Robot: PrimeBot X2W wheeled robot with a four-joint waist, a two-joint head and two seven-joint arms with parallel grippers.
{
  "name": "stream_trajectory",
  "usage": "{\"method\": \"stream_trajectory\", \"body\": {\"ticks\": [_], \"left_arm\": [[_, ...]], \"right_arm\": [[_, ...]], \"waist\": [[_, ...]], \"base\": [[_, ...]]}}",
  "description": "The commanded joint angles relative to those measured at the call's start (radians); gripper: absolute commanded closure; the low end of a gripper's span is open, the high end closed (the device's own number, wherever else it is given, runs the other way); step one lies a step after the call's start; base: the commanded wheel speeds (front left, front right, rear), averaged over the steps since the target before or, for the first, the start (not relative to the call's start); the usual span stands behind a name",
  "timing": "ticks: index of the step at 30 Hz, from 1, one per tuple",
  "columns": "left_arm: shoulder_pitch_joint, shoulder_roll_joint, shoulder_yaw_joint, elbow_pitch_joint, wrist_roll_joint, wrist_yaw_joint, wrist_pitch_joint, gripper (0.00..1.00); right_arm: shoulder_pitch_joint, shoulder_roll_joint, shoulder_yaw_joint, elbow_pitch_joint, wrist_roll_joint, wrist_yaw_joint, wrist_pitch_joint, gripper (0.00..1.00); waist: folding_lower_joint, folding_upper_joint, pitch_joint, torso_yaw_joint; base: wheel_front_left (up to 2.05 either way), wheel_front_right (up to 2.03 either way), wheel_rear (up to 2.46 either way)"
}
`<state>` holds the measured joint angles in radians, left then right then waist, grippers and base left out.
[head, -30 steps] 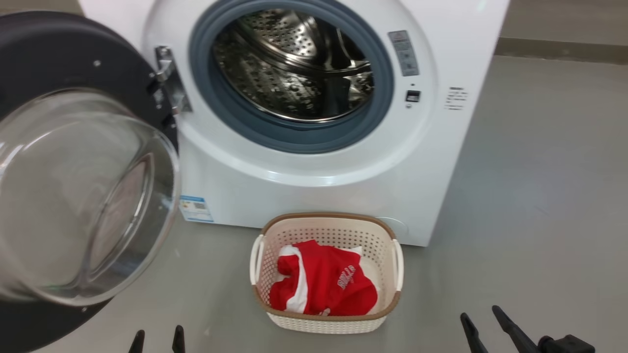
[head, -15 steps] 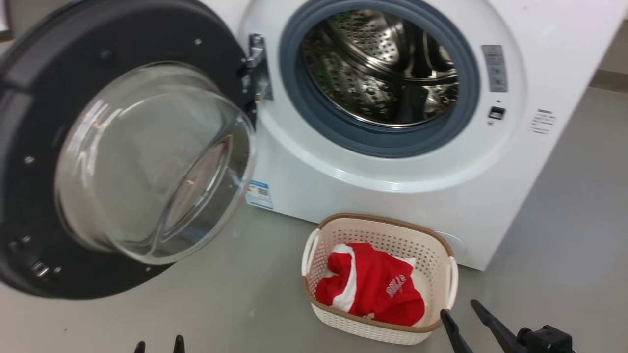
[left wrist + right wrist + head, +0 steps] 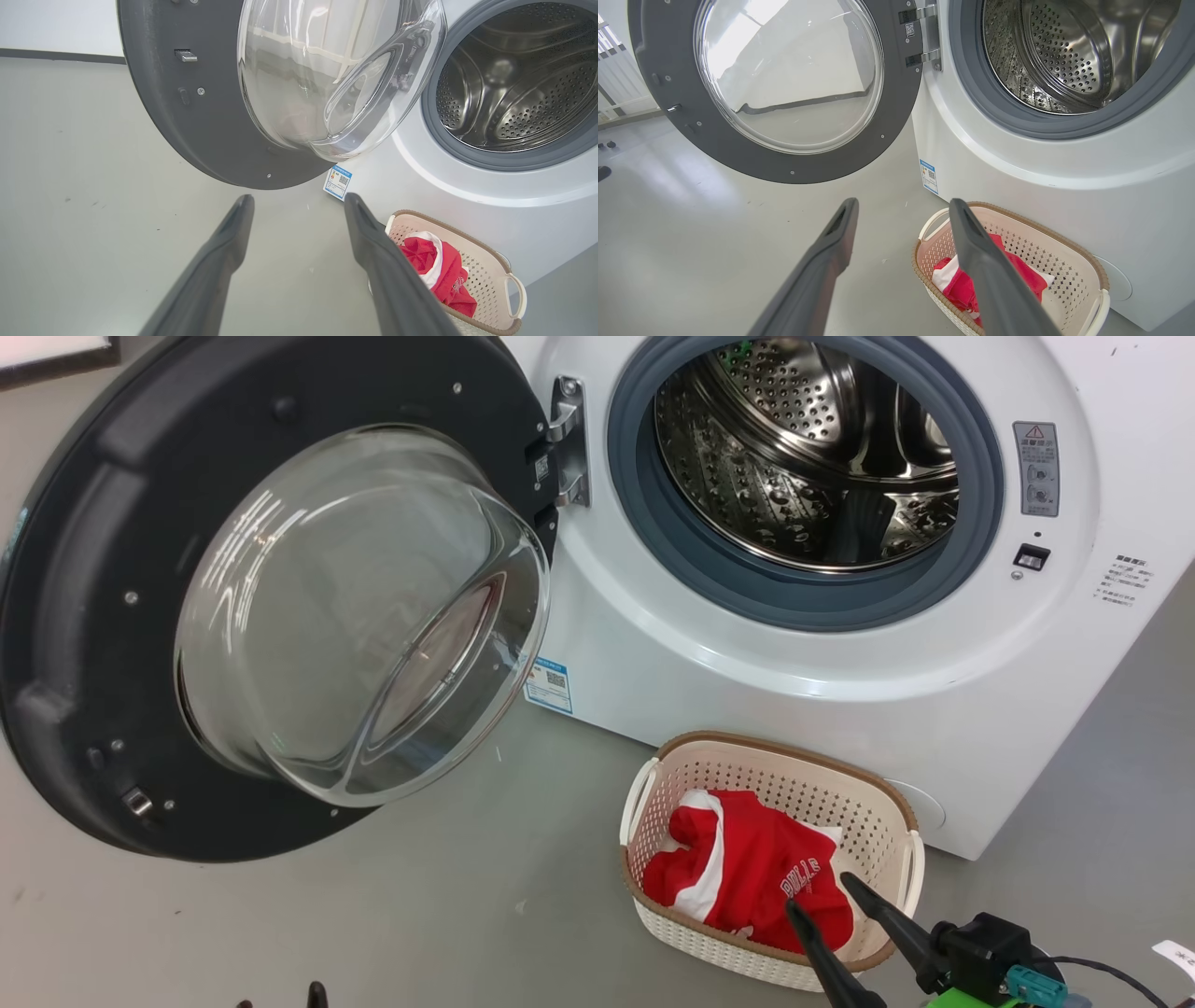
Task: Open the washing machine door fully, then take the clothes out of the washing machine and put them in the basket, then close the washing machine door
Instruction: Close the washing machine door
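From the head view, the washing machine door (image 3: 280, 607) stands swung wide to the left on its hinge, its glass bowl bulging toward the camera. Beside it the washing machine (image 3: 747, 681) shows the perforated steel of its drum (image 3: 812, 457) inside the grey gasket. The basket (image 3: 709, 957) sits on the grey floor (image 3: 420, 915) just before the machine's front, and the clothes (image 3: 738, 859) lie crumpled inside it, red with white trim (some white lettering faces up). The right hand (image 3: 819, 892) reaches in from the lower right, fingers spread wide and holding nothing, tips over the basket's near side. Only the tips of the left hand (image 3: 278, 1001) peep over the bottom edge.

In the left wrist view, the left hand (image 3: 299, 198) is spread wide and empty above bare floor, pointing toward the door's lower rim. The basket (image 3: 490, 280) lies to its right with the clothes (image 3: 439, 266) in it.

In the right wrist view, the right hand (image 3: 903, 201) gapes wide, one finger crossing before the basket (image 3: 1064, 261), where the clothes (image 3: 1024, 280) rest on the bottom.
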<state>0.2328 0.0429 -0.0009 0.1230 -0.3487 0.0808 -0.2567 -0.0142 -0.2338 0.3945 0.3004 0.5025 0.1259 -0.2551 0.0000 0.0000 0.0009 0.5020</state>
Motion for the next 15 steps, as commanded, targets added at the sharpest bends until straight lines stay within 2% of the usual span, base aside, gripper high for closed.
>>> {"method": "stream_trajectory", "body": {"ticks": [1,7,8,9,10,15], "left_arm": [[-0.004,0.007,0.031,-0.033,-0.009,0.011,-0.005,0.00],[0.001,0.007,0.028,-0.055,-0.023,0.013,-0.005,0.00],[-0.002,0.007,0.029,-0.062,-0.022,0.010,-0.005,0.54],[-0.007,0.007,0.035,-0.074,-0.033,0.005,-0.005,0.96],[-0.013,0.007,0.042,-0.087,-0.049,-0.001,-0.005,1.00],[-0.073,0.007,0.133,-0.210,-0.046,-0.064,-0.005,1.00]], "right_arm": [[-0.038,-0.017,0.021,-0.016,0.016,0.005,-0.007,0.00],[-0.041,-0.021,0.032,-0.010,0.026,0.005,-0.007,0.00],[-0.039,-0.020,0.031,-0.010,0.027,0.005,-0.007,0.00],[-0.037,-0.020,0.030,-0.010,0.027,0.005,-0.007,0.00],[-0.034,-0.018,0.027,-0.011,0.027,0.005,-0.007,0.00],[-0.016,-0.011,0.012,-0.014,0.024,0.005,-0.007,0.00]], "waist": [[0.0000,0.0000,0.002,0.002],[0.0000,0.0000,0.001,0.002],[0.0000,0.0000,0.000,0.001],[0.0000,0.0000,-0.001,0.000],[0.0000,0.0000,-0.001,0.000],[0.0000,0.0000,0.000,-0.002]], "base": [[0.00,0.00,0.00],[0.00,0.00,0.00],[0.00,0.00,0.00],[0.00,0.00,0.00],[0.00,0.00,0.00],[0.00,0.00,0.00]]}}
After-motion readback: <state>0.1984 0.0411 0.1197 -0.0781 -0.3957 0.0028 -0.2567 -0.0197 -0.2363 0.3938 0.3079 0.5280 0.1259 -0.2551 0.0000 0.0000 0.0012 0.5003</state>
